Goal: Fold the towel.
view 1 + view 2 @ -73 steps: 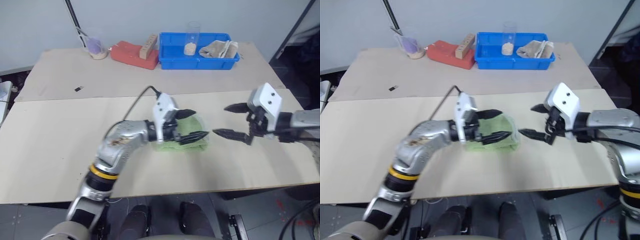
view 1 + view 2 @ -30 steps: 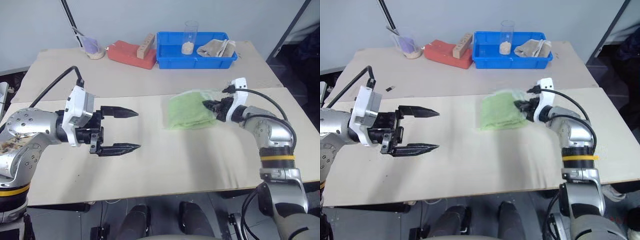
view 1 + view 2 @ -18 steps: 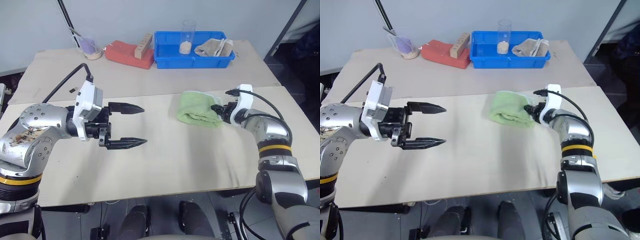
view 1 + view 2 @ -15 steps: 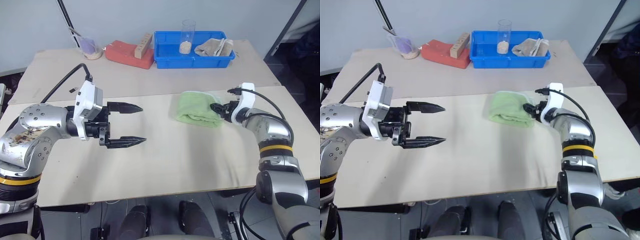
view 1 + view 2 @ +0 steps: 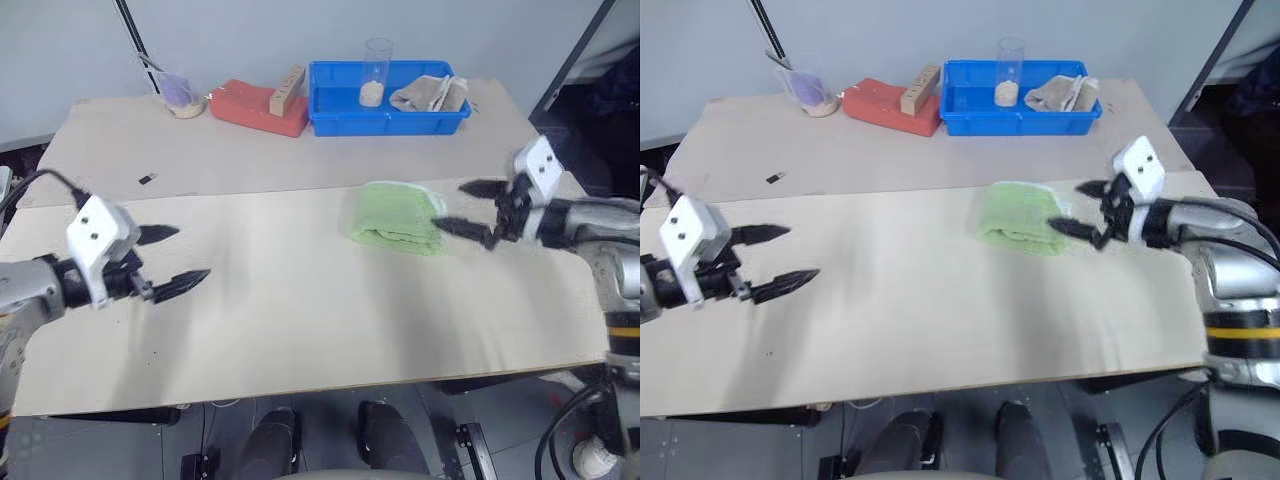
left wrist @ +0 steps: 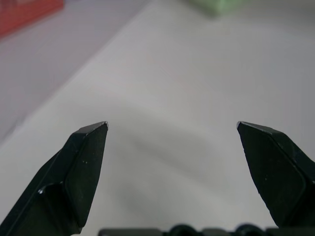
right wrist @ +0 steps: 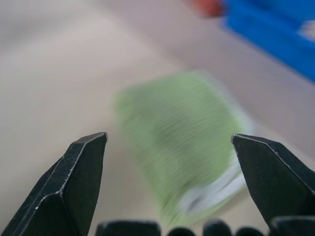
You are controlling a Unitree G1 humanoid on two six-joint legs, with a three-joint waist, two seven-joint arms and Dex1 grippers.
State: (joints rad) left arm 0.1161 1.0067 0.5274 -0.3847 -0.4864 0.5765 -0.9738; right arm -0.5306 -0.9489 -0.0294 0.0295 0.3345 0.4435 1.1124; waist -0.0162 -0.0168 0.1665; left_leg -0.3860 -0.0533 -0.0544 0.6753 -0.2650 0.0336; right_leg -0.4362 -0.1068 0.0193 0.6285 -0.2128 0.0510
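The light green towel (image 5: 396, 217) lies folded into a small rectangle on the front table, right of centre, with a white edge showing at its right side. My right gripper (image 5: 466, 206) hovers open just to its right, fingers pointing at it and not touching. In the right wrist view the towel (image 7: 186, 144) sits between and beyond the spread fingertips. My left gripper (image 5: 180, 255) stands open far to the left over bare table, with nothing between its fingers. A strip of the towel (image 6: 221, 5) shows far off in the left wrist view.
On the rear table stand a blue bin (image 5: 390, 100) holding a beige cloth (image 5: 432, 95) and a clear cup, a red block (image 5: 258, 106) with a wooden piece, and a cup (image 5: 183, 95) with purple contents. A small dark item (image 5: 146, 179) lies near the seam.
My right gripper opened, let go of the towel and drew back to the right. The left arm swung out to the left and lower, still open. The towel stays folded.
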